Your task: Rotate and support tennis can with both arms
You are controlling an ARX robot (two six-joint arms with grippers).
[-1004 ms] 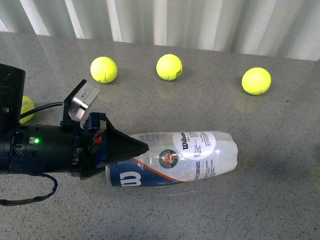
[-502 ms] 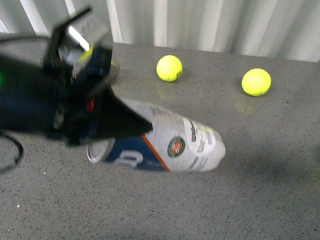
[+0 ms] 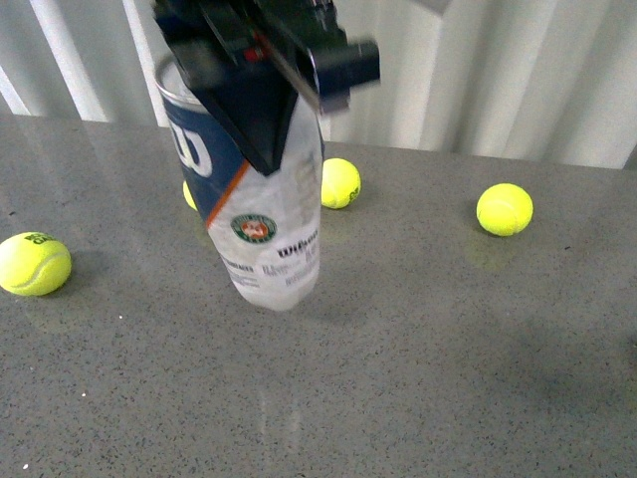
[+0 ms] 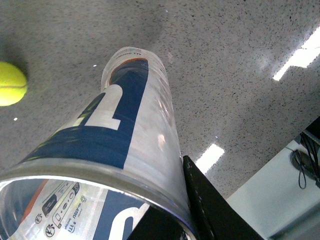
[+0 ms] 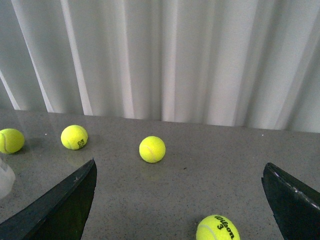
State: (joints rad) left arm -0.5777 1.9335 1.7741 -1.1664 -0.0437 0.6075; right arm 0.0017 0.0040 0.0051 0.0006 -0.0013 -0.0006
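Across the desk point(image 3: 448, 378) we see a grey, finely speckled top, glossy enough to throw back pale bars of light in the left wrist view. Behind its far edge hangs a white pleated curtain point(image 3: 478, 70), which closes off the room in both the front and the right wrist views.

Near the middle of the desk the tennis can point(image 3: 261, 214) stands almost upright, leaning slightly, with its open rim and navy label uppermost and its clear end down. We cannot tell whether that end touches the top. Our left pincer point(image 3: 261, 119) pinches the can at the rim, one black finger point(image 4: 200, 205) lying flat against the outer wall. Our right pincer point(image 5: 179, 165) is spread wide with nothing between its fingers.

Yellow-green balls lie well apart on the grey surface — the left ball point(image 3: 35, 263) nearer us, the middle ball point(image 3: 338, 182) just behind the can, and the right ball point(image 3: 505, 209) off toward the curtain.
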